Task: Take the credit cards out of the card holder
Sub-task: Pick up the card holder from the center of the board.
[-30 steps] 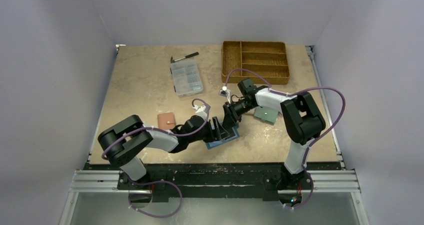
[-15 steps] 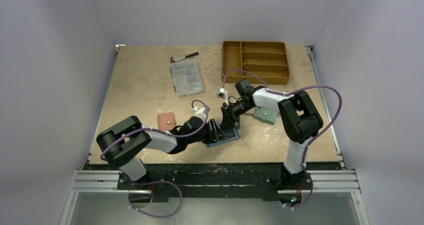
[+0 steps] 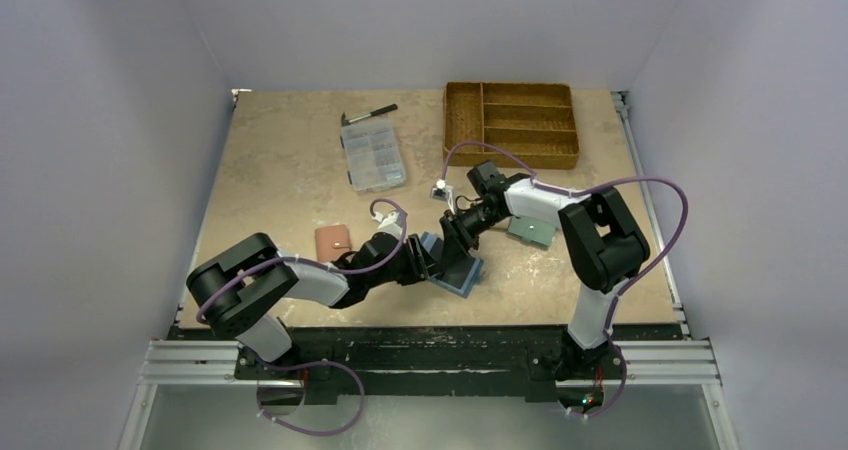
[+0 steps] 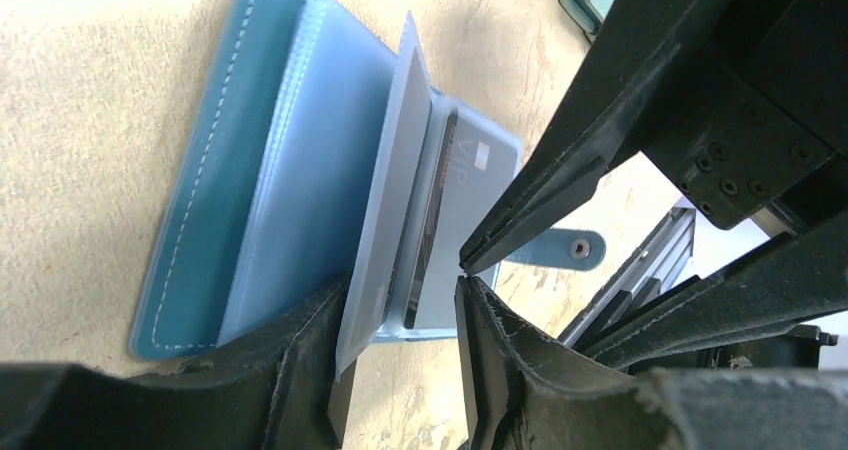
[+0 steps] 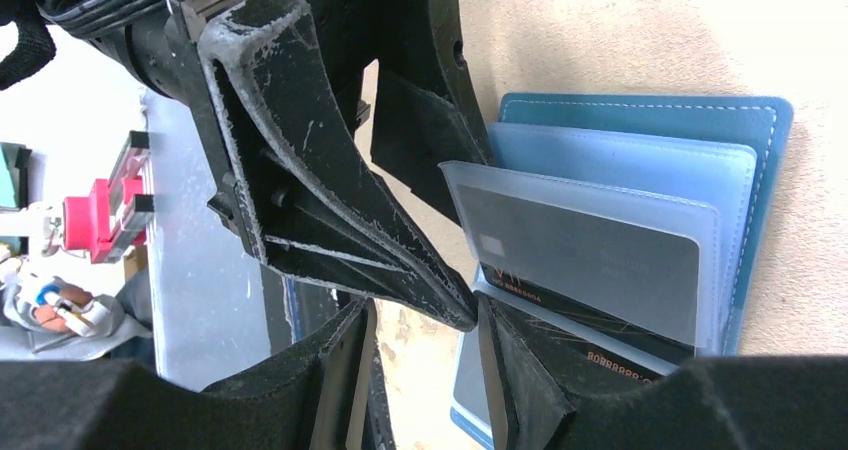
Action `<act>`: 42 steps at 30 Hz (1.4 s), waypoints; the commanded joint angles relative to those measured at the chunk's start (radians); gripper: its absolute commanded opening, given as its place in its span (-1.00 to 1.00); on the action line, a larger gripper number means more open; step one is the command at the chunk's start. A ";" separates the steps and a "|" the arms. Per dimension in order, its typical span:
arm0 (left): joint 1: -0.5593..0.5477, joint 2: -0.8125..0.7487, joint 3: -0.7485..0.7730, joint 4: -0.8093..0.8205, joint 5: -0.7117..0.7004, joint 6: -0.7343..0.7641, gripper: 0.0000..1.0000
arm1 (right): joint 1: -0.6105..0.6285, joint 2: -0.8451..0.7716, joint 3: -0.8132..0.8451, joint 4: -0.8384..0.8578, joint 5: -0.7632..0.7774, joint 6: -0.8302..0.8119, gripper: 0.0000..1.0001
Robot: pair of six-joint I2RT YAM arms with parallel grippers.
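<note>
Blue card holder [image 3: 462, 273] lay open; no credit cards [image 5: 590, 260] out yet.
Left gripper [image 4: 400, 288] straddled a sleeve [image 4: 385, 190] unclamped; right gripper [image 5: 422, 310] gaped empty.

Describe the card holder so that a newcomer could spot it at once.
Start on the tan table, at its near edge, about midway across. The card holder lies there, between a reddish-brown wallet on its left and a pale green wallet on its right. It alone is blue and spread open, showing clear sleeves with credit cards inside.
</note>
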 commanded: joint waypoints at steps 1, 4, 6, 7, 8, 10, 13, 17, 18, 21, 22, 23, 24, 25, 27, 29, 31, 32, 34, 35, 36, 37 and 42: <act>0.030 0.004 -0.034 -0.100 -0.061 0.038 -0.12 | 0.000 -0.059 -0.005 -0.003 0.020 0.007 0.00; 0.041 0.002 -0.030 -0.088 -0.041 0.053 -0.12 | -0.004 -0.066 -0.001 -0.011 0.029 -0.015 -0.01; 0.050 0.001 -0.025 -0.087 -0.030 0.070 -0.12 | -0.011 -0.065 0.006 -0.030 0.030 -0.041 -0.01; 0.055 0.002 -0.023 -0.088 -0.024 0.080 -0.12 | -0.019 -0.063 0.012 -0.042 0.031 -0.053 -0.02; 0.058 0.004 -0.017 -0.093 -0.019 0.091 -0.12 | -0.023 -0.061 0.013 -0.048 0.034 -0.063 -0.02; 0.065 0.006 0.003 -0.107 -0.017 0.123 -0.12 | -0.032 -0.057 0.015 -0.050 0.052 -0.066 -0.04; 0.069 0.013 0.033 -0.123 0.010 0.162 -0.12 | -0.041 -0.057 0.007 -0.022 0.111 -0.040 -0.05; 0.072 0.025 0.071 -0.138 0.029 0.211 -0.12 | -0.053 -0.059 -0.008 0.025 0.186 0.014 -0.10; 0.071 0.027 0.077 -0.139 0.031 0.220 -0.12 | -0.057 -0.060 -0.009 0.032 0.202 0.024 -0.11; 0.072 0.033 0.092 -0.135 0.044 0.249 -0.12 | -0.074 -0.068 -0.017 0.056 0.241 0.052 -0.11; 0.072 0.033 0.098 -0.135 0.049 0.259 -0.12 | -0.080 -0.071 -0.019 0.064 0.252 0.060 -0.11; 0.072 0.033 0.100 -0.132 0.053 0.269 -0.12 | -0.088 -0.075 -0.022 0.073 0.263 0.068 -0.11; 0.072 0.033 0.104 -0.130 0.060 0.280 -0.12 | -0.095 -0.078 -0.024 0.079 0.270 0.072 -0.11; 0.072 0.033 0.107 -0.129 0.064 0.291 -0.12 | -0.103 -0.081 -0.025 0.083 0.276 0.076 -0.11; 0.073 0.034 0.116 -0.128 0.074 0.313 -0.12 | -0.115 -0.088 -0.028 0.091 0.280 0.080 -0.11; 0.073 0.037 0.124 -0.128 0.085 0.330 -0.12 | -0.119 -0.092 -0.030 0.097 0.287 0.080 -0.10; 0.073 0.041 0.133 -0.128 0.095 0.347 -0.11 | -0.120 -0.090 -0.030 0.099 0.290 0.078 -0.10; 0.073 0.043 0.138 -0.131 0.101 0.356 -0.12 | -0.120 -0.086 -0.029 0.098 0.293 0.076 -0.10; 0.075 0.045 0.150 -0.139 0.108 0.372 -0.12 | -0.119 -0.079 -0.025 0.098 0.297 0.070 -0.09; 0.075 0.048 0.156 -0.142 0.115 0.380 -0.12 | -0.119 -0.074 -0.022 0.094 0.291 0.063 -0.09; 0.075 0.051 0.162 -0.147 0.121 0.387 -0.12 | -0.119 -0.068 -0.019 0.087 0.285 0.055 -0.10; 0.076 0.053 0.172 -0.157 0.127 0.396 -0.11 | -0.119 -0.063 -0.014 0.079 0.279 0.047 -0.10; 0.082 0.059 0.217 -0.214 0.163 0.441 -0.09 | -0.114 -0.055 -0.007 0.060 0.257 0.012 -0.16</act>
